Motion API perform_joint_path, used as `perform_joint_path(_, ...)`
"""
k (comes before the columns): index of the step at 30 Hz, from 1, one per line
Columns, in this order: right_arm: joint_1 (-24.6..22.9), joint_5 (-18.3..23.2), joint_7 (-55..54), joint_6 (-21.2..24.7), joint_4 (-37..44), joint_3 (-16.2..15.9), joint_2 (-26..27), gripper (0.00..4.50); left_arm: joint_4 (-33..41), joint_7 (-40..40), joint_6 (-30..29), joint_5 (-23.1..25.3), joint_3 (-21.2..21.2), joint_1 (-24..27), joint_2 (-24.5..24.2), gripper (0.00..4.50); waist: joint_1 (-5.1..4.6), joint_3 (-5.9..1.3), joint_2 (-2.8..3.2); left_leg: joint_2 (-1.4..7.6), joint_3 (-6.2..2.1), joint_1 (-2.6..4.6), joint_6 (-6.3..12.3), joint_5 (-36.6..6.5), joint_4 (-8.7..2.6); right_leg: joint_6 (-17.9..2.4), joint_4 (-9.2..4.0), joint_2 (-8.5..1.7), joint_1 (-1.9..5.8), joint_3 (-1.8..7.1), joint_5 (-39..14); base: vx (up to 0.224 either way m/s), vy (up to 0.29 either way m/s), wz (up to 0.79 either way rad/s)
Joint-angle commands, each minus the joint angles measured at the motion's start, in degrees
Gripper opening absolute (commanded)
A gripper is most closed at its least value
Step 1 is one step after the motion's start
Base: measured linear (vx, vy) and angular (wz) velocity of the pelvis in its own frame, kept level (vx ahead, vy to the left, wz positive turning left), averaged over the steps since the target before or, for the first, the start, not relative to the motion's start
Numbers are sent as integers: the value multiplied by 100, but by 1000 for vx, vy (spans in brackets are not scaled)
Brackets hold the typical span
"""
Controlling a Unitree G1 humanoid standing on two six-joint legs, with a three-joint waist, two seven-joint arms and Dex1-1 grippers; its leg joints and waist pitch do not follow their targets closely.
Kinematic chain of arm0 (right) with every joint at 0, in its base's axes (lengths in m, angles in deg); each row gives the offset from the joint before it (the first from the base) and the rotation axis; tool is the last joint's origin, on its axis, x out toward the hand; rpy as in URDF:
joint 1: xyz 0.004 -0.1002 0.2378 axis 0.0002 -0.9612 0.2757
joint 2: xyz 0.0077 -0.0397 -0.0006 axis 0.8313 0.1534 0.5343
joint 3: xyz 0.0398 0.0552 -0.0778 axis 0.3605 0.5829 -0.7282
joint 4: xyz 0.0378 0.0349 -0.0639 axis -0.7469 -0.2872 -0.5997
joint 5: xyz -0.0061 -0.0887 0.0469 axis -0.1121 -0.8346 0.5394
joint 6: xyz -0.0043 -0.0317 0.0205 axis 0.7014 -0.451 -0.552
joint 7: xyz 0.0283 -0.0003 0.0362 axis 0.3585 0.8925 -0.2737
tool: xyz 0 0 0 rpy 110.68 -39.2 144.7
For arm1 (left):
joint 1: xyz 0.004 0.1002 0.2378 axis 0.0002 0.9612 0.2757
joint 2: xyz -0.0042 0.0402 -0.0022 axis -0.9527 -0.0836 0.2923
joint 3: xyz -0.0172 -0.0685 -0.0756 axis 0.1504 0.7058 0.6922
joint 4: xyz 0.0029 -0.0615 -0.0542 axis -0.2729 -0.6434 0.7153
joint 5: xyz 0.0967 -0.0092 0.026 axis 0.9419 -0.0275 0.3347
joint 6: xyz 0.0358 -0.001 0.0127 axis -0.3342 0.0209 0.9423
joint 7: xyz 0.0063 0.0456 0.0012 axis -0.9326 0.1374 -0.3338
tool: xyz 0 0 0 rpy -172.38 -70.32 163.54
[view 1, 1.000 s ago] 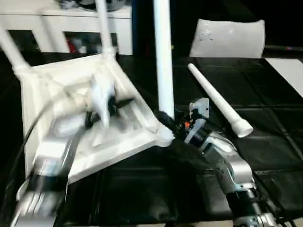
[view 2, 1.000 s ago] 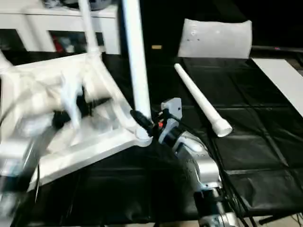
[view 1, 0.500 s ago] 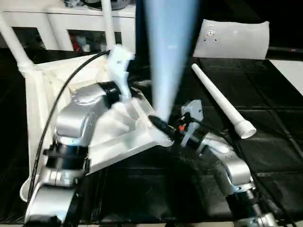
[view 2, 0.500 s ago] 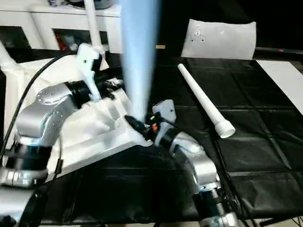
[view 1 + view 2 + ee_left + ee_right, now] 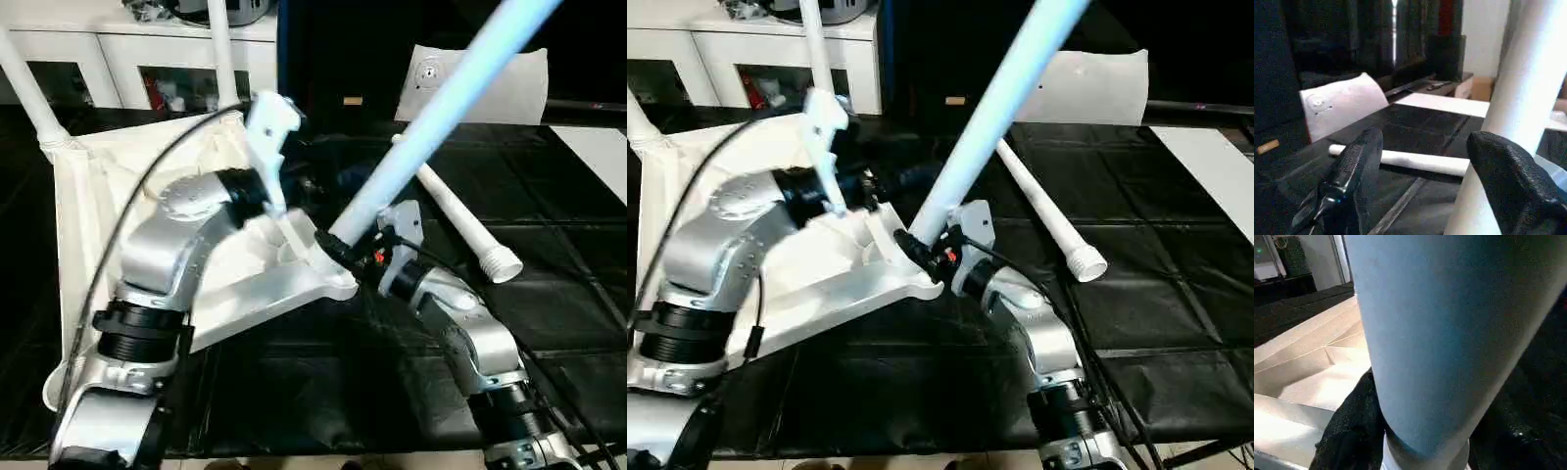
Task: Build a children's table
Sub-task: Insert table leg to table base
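At tabletop [image 5: 88, 186] corner — R end effector [image 5: 338, 253] clamped on tilted leg [image 5: 431, 113] — L end effector [image 5: 1420, 161] apart.

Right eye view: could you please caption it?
Right gripper grips a tilted leg at the tabletop's corner socket.

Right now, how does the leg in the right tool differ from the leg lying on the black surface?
The held leg leans steeply in the air, its lower end at the tabletop's near corner; the loose leg lies flat, apart. The right tool grips the held leg; nothing touches the loose leg. Both are long, white and tapered.
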Motion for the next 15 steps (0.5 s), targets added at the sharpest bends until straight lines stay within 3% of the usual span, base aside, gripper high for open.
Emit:
perform_joint_path(1,66,43,-64,89,152,209,-108,189,300,-136,-261,-183,207,314,-247,359,-4,-355,92,106,-7,41,-30,-1066,-380,-914,-347,-370,336,262,-1224,0,0,0)
perform_joint_path(7,44,-144,-335,-33,184,321,-215,189,557,-200,-462,-119,174,887,-612,402,-17,-357,113,111,5,71,-47,-1073,-379,-926,-344,-342,308,261,-1159,0,0,0)
perform_joint_path(10,62,-202,-498,437,295,367,-375,189,891,-205,-602,330,-545,1513,-946,442,-27,-326,65,115,2,82,-70,-1314,-404,-779,-382,-335,296,267,-1593,0,0,0)
perform_joint_path(15,44,-145,-485,602,465,379,-425,189,787,68,-668,676,-1100,1774,-860,450,-21,-321,64,101,0,65,-97,-1392,-402,-629,-423,-346,289,275,-1886,0,0,0)
